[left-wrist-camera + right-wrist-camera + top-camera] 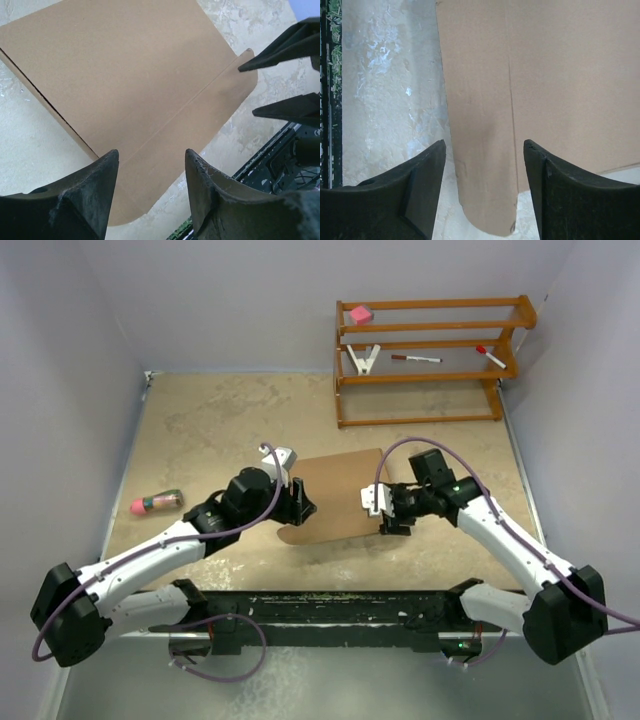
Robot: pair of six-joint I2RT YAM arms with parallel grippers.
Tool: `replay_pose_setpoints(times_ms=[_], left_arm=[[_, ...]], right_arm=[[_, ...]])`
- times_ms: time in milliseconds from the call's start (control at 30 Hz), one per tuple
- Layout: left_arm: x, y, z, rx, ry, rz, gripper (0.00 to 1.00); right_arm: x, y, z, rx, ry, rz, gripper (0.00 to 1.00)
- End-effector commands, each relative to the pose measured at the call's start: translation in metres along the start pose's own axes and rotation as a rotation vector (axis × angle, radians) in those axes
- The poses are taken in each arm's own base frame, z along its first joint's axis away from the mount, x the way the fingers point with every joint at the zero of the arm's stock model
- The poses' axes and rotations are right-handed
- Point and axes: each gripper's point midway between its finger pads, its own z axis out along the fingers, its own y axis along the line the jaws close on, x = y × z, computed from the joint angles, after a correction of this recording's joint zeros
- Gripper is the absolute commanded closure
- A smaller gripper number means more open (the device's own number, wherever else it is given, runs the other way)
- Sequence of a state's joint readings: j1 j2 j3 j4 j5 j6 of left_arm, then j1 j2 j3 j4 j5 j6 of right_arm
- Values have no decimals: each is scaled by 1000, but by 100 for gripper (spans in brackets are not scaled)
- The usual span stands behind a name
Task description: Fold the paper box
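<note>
The paper box [335, 490] is seen at the centre of the table [200, 430], shallow, with its lid down. Its long front flap [200, 115] is spread flat toward 6 o'clock. Tucking that flap is judged to be the step in hand. The left gripper [300, 505], at the box's 9 o'clock, and the right gripper [385, 512], at 3 o'clock, are held wide, with nothing gripped. Next, both flap ends would need to be pinched and lifted together.

A wooden rack [430, 305] stands far right; a pink-capped bottle [157, 503] lies left.
</note>
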State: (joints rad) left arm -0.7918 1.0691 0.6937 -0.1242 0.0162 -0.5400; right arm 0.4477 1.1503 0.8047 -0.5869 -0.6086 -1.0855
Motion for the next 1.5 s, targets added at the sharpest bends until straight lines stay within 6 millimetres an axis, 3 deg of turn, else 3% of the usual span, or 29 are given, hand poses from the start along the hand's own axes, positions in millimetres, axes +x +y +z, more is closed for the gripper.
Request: replay_pose_setpoints(times_ms=[0,300,467,567,700,833,1033,1233,1333,1467], left_arm=[[-22,-14,-11,70,-97,-13,40],[-25,-21,-19,134,-154,-3,38],[-25,-18,-25,139,-209,-37,21],[-28,-13,-33,130,-264,-90,4],[-19,0,-36,93,-273,-153,2],[-4,9,-31,68,-235,-188,2],[3,16,-28,36,-215,-205,2],[6,21,-27,27,-221,-219,2],[7,22,-26,23,-215,-222,2],[10,24,-28,17,-214,-229,2]], right_arm=[[-29,-2,-23,1,-115,-30,31],[-51,-3,-42,1,-232,42,30],[-59,-35,-55,122,-268,170,29],[-46,-66,-67,242,-276,368,24],[-13,-88,-83,301,-327,624,20],[28,-102,-72,369,-258,803,18],[57,-118,-43,277,-210,995,26],[73,-123,-18,165,-193,1111,36],[78,-125,-6,95,-196,1166,46],[83,-120,2,61,-196,1201,49]])
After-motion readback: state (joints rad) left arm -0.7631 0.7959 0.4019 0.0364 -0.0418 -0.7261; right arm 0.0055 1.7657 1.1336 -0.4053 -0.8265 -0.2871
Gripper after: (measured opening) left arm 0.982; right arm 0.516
